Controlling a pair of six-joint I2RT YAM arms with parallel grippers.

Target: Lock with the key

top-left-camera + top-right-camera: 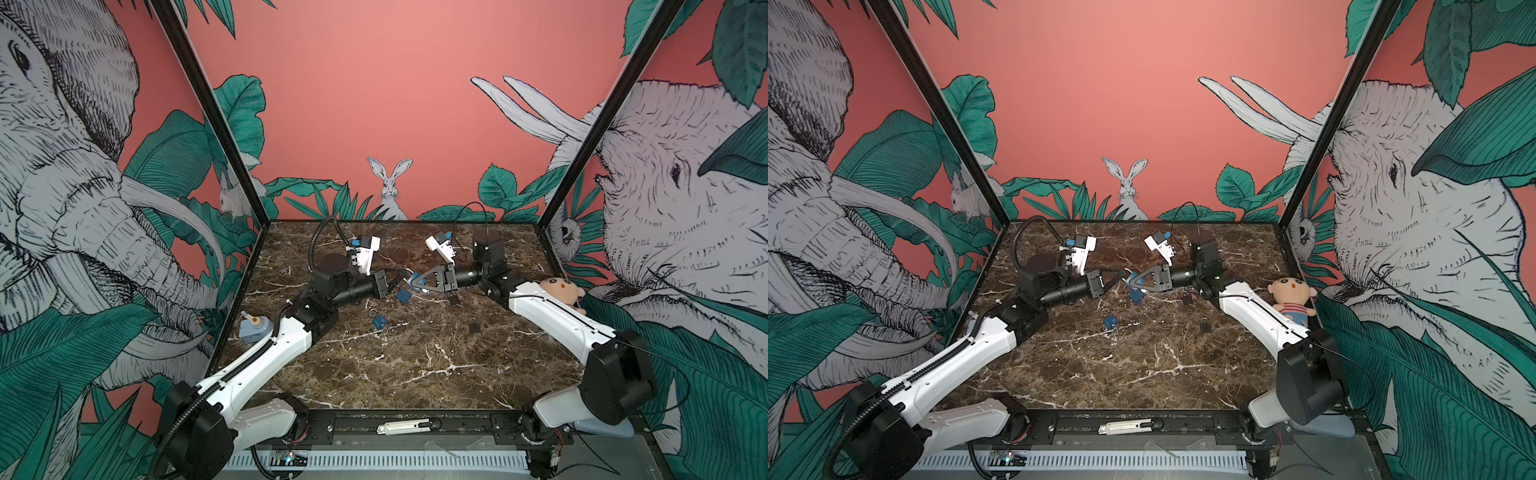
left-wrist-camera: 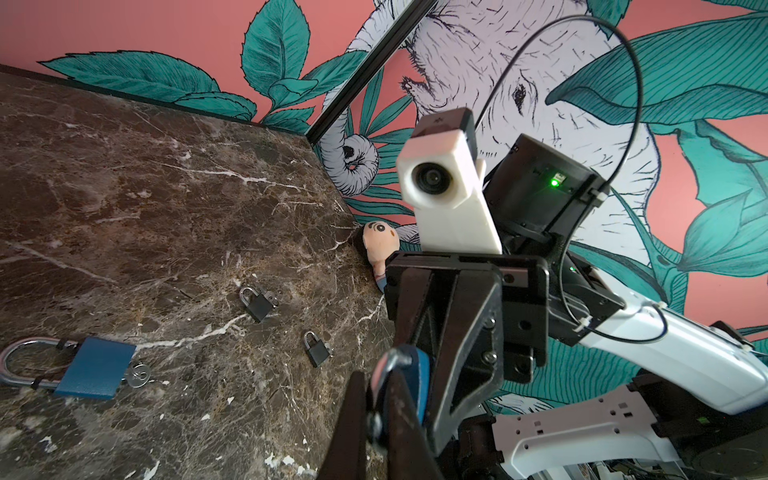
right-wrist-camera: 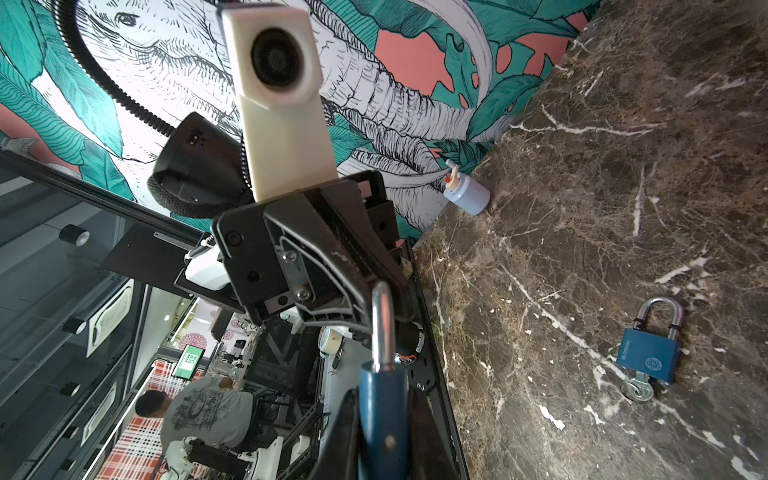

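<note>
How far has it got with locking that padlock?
Partway. Done: the right hand holds a blue padlock. In hand: the left hand is closed at its shackle. Left: I can't tell whether it's locked, and a second blue padlock lies on the table with a key in it.

Illumination bright, even, diffuse. Soft faint shadows on marble tabletop (image 1: 415, 365). Both top views: wide-angle bowing at frame edges, mild softness. Wrist views: lower-centre foreground out of focus; mural wall (image 3: 54, 91) overexposed upper left.
</note>
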